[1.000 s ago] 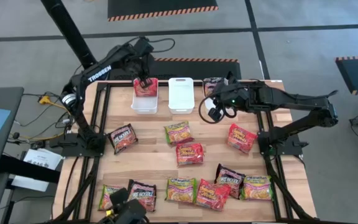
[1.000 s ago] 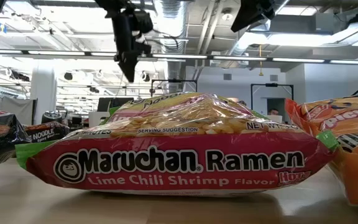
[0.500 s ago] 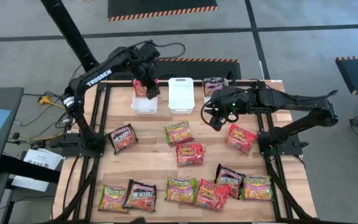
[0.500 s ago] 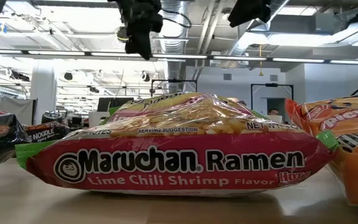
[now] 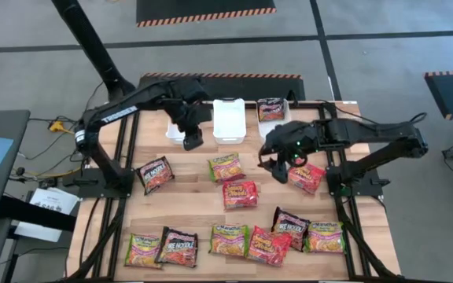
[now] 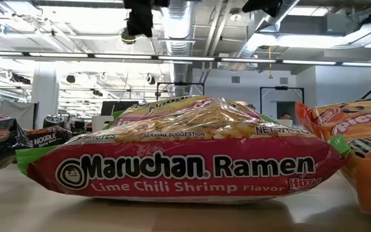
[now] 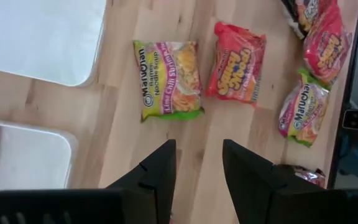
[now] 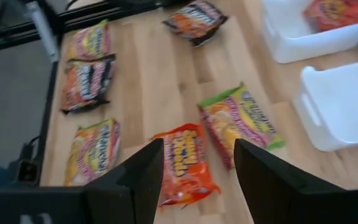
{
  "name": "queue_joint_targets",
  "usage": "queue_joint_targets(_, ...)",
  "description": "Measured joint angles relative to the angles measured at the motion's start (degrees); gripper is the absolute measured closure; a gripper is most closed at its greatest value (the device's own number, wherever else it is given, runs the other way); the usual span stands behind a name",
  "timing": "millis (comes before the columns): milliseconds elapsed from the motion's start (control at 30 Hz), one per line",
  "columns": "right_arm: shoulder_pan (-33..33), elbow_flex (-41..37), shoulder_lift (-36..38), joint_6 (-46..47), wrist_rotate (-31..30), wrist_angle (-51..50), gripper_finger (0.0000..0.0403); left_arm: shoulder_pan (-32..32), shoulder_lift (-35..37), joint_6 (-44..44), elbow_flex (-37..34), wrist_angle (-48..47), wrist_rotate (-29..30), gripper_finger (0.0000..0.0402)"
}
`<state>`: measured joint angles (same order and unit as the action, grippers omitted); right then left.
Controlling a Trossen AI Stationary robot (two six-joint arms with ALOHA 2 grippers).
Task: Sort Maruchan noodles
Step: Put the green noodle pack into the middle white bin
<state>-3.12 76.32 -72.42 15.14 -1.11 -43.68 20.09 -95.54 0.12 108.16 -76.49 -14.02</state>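
My left gripper (image 5: 191, 140) hangs released and empty at the near edge of the left white rectangular plastic bin (image 5: 176, 132). My right gripper (image 5: 280, 169), fingers spread and holding nothing, hovers beside a red-orange crinkly ramen packet (image 5: 307, 176). Most of the other Maruchan noodles (image 5: 233, 240) lie scattered flat across the wooden table (image 5: 195, 200).

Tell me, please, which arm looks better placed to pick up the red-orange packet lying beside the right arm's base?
Probably the right: its open pincer hovers just beside that red-orange packet. The left pincer, also open and empty, sits by the white bins, farther off.
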Motion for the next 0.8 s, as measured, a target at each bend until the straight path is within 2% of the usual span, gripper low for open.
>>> queue_joint_targets(233, -5.99, -0.01, 0.00, -0.11, 0.05, 0.86, 0.0182, -6.74, 6.30, -9.47, -2.13, 1.02, 9.23, 0.0286)
queue_joint_targets(433, -10.05, -0.01, -0.25, -0.11, -0.10, 6.33, 0.0182, -14.04, 11.57, -18.49, -7.20, 1.39, 17.21, 0.0286)
queue_joint_targets(633, -12.80, 0.07, -4.88, 2.24, -0.25, 12.82, 0.0182, -20.33, 17.12, -23.64, -15.61, 6.68, 20.72, 0.0286)
queue_joint_targets(800, -14.45, -0.06, -10.25, 3.78, -0.29, 15.63, 0.0182, -23.29, 21.27, -25.67, -22.78, 10.72, 21.18, 0.0286)
